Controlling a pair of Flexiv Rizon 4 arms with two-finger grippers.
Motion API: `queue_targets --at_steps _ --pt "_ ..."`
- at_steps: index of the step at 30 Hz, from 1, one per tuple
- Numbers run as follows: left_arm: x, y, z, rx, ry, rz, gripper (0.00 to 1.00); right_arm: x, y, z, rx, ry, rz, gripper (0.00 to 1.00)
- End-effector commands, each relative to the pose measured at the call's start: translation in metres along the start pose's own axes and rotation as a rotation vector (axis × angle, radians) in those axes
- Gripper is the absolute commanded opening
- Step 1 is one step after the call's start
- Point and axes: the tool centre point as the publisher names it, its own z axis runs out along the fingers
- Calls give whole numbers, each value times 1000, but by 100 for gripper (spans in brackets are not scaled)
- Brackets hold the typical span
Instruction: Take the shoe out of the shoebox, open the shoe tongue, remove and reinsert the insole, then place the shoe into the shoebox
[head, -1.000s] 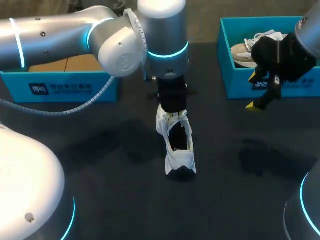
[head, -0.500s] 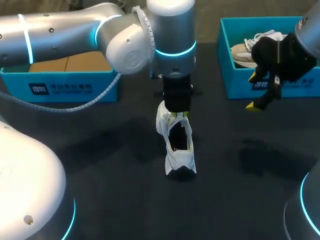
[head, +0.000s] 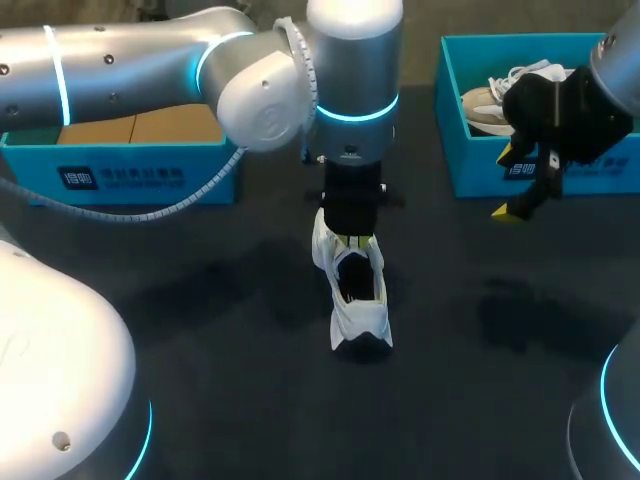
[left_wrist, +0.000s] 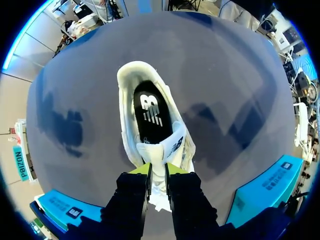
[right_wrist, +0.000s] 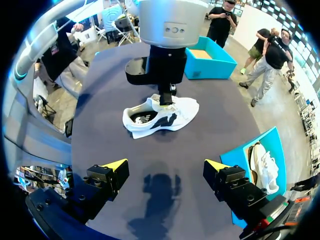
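A white shoe stands on the dark table at its middle, heel toward me. The black insole lies inside it. My left gripper comes down over the laces and is shut on the shoe tongue, pinching the white flap between its yellow tips. In the head view the left gripper is right above the shoe's throat. My right gripper hangs open in front of the right shoebox, holding nothing. From the right wrist view the shoe lies well ahead of the right gripper.
A second shoe lies in the blue right shoebox. Another blue box with a cardboard-coloured inside stands at the back left, partly under my left arm. Bare table surrounds the shoe.
My left arm has shifted slightly right and lower over the shoe, and its fingers have drawn a little closer on the tongue. The right arm has not moved.
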Motion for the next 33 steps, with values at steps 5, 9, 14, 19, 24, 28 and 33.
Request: queue_targets --at_steps 5,9,14,19,24,28,33 --pt "2 -8 -3 -8 2 15 21 0 1 1 3 -1 1 100" --pt "-1 -14 3 8 10 21 20 0 1 1 3 -1 1 100" --pt "-2 -18 6 1 14 -4 22 0 1 1 3 -1 1 100" --pt "2 -21 -11 -32 -3 -86 27 0 1 1 3 -1 1 100" --pt "3 -23 -15 -55 -9 -148 26 0 1 1 3 -1 1 100" --pt "0 -26 -4 -27 -8 -174 25 0 1 1 3 -1 1 100" --pt "-2 -32 13 -7 1 -192 24 0 1 1 3 -1 1 100"
